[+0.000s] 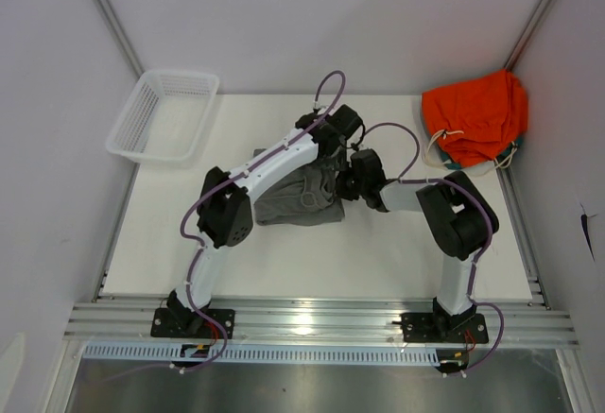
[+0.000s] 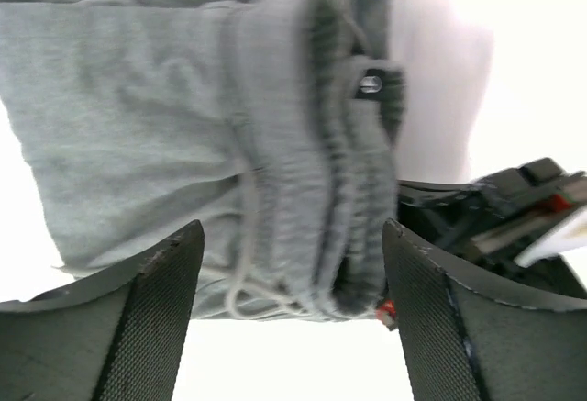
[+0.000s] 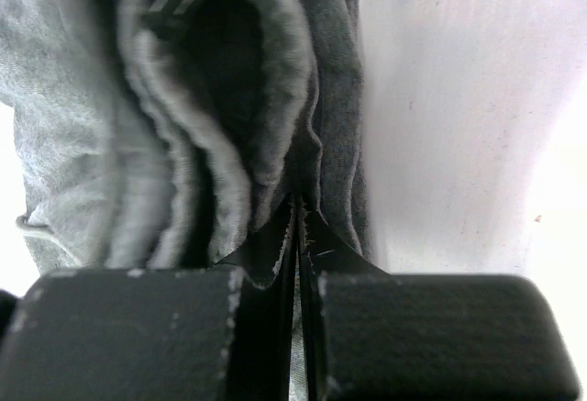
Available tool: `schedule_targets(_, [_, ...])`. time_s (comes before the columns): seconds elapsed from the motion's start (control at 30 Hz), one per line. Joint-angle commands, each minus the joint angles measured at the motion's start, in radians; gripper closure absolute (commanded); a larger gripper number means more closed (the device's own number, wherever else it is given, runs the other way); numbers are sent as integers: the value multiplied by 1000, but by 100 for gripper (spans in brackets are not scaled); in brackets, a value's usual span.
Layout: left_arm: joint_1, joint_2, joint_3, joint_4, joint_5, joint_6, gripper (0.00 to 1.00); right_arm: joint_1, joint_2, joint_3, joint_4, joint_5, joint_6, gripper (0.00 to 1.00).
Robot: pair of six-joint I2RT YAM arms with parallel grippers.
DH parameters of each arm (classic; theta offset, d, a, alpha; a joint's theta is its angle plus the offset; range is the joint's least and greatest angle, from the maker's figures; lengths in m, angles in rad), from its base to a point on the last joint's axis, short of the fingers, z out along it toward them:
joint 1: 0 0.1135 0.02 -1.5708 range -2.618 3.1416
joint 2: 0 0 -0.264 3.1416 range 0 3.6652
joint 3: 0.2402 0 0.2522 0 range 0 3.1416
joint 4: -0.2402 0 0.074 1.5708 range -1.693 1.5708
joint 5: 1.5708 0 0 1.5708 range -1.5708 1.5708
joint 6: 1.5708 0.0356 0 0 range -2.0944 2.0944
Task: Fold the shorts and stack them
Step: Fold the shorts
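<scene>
Centrally on the counter, nearer its far edge: grey shorts (image 1: pixel 298 203), bunched (waistband and drawcord showing). Left gripper (image 2: pixel 292 240): fingers spread, over the waistband. Right gripper (image 3: pixel 298 236): pressed together, empty, tips against the shorts. Far-right corner: orange garment (image 1: pixel 473 115). Far-left corner: white basket (image 1: pixel 142 134).

The top camera gives me bright, even overhead light. Shadows on the flat white table (image 1: pixel 378 252) are faint and soft-edged. The brushed aluminium rail (image 1: pixel 312 323) at 6 o'clock throws a white glare patch. On the left wrist feed the table burns out to blank white at 6 and 2 o'clock. The mid-grey jersey shorts (image 2: pixel 138 98) look smeared at the centre, while the left gripper (image 2: pixel 292 236) is crisp. The right wrist feed is bright but too close: the right gripper (image 3: pixel 298 263) is a soft black mass at 6 o'clock and the cloth folds are out of focus.
</scene>
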Motion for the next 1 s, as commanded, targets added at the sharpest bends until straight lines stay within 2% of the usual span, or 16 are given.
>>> schedule_targets(0.0, [-9, -67, -7, 92, 76, -5, 19, -15, -28, -28, -59, 48, -17, 100])
schedule_targets(0.23, [2, -191, -73, 151, 147, 10, 19, -46, -70, -39, -103, 65, -43, 99])
schedule_targets(0.33, [37, -280, -169, 189, 201, 13, 18, -67, -103, -46, -136, 84, -68, 96])
schedule_targets(0.37, [48, -311, -200, 212, 217, 13, 18, -72, -113, -49, -151, 88, -75, 91])
schedule_targets(0.4, [69, -342, -302, 261, 229, 13, 18, -79, -126, -54, -157, 101, -83, 89])
schedule_targets(0.43, [80, -407, -339, 289, 245, 13, 18, -83, -157, -63, -162, 110, -91, 82])
schedule_targets(0.5, [104, -469, -488, 382, 259, 18, 18, -87, -189, -65, -186, 130, -98, 77])
schedule_targets(0.53, [108, -495, -522, 407, 262, 18, 18, -89, -220, -63, -197, 134, -100, 69])
schedule_targets(0.67, [114, -570, -733, 517, 248, -1, 19, -93, -277, -40, -250, 133, -109, 57])
schedule_targets(0.83, [140, -627, -985, 732, 315, -42, 19, -101, -347, -28, -321, 200, -129, 56])
schedule_targets(0.97, [181, -649, -1051, 809, 371, -57, 20, -86, -416, -26, -312, 173, -141, 59])
